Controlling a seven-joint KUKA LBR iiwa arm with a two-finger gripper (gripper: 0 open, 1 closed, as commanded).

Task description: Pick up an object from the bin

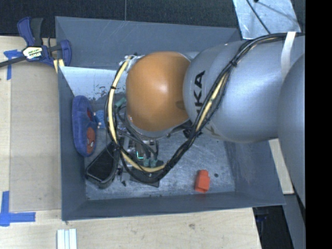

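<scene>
Hovering low at bin [155, 38] floor left-centre, gripper [140, 157] is sitting just right of black flat object [102, 166]; open or shut, cannot tell. Orange block [202, 181] is lying farther right, near front wall.

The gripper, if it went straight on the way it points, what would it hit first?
Likely the bin floor beside the black object, lower left; the gripper points down under the orange cover and could clip that object instead. Depth is unclear.
</scene>
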